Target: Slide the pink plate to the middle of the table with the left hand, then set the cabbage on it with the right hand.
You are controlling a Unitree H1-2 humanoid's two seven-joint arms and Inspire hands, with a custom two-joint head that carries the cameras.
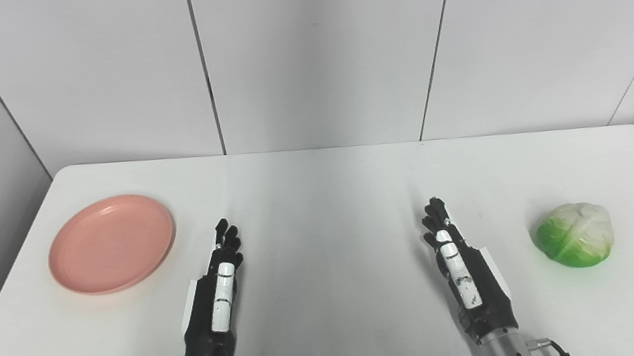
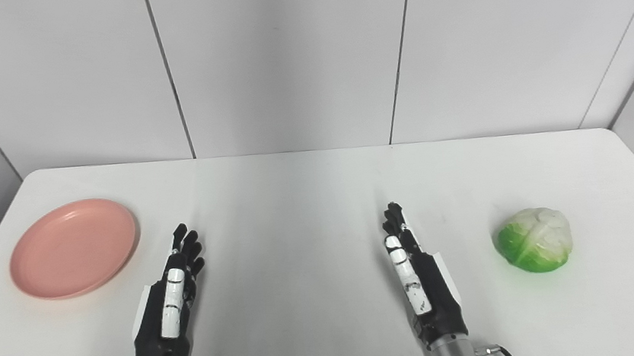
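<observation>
Plates: one, the pink plate (image 1: 111,243) at the left of the frame.
Cabbages: one, the green and white cabbage (image 1: 574,234) at the right.
Tables: one, the white table (image 1: 320,201) that both lie on.
My hands: two, my left hand (image 1: 217,300) at lower left and my right hand (image 1: 464,272) at lower right.

Bare table (image 1: 327,212) between both hands
</observation>
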